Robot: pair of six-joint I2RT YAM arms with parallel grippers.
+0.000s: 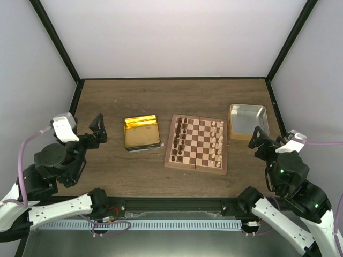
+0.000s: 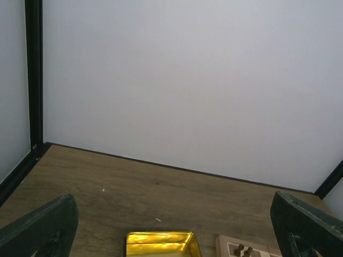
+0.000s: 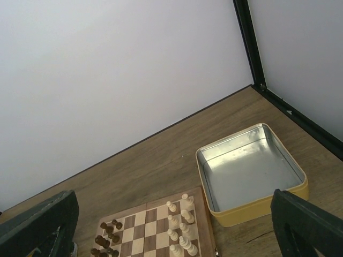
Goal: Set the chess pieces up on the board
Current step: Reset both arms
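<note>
Heads up: left claw [image 1: 99, 130] and right claw [image 1: 259, 138] both spread, empty. The chess pieces [image 1: 182, 140] crowd the board [image 1: 199, 140] edges, so a sloppy reach could topple neighbours.

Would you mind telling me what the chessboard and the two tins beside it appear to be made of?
The board looks like wood, matte: brown checkered squares with a tan border. The gold tin seems to be metal, glossy: it mirrors light brightly. The silver tin also looks like metal: a dull silvery inside with soft reflections and a yellowish outer wall.
</note>
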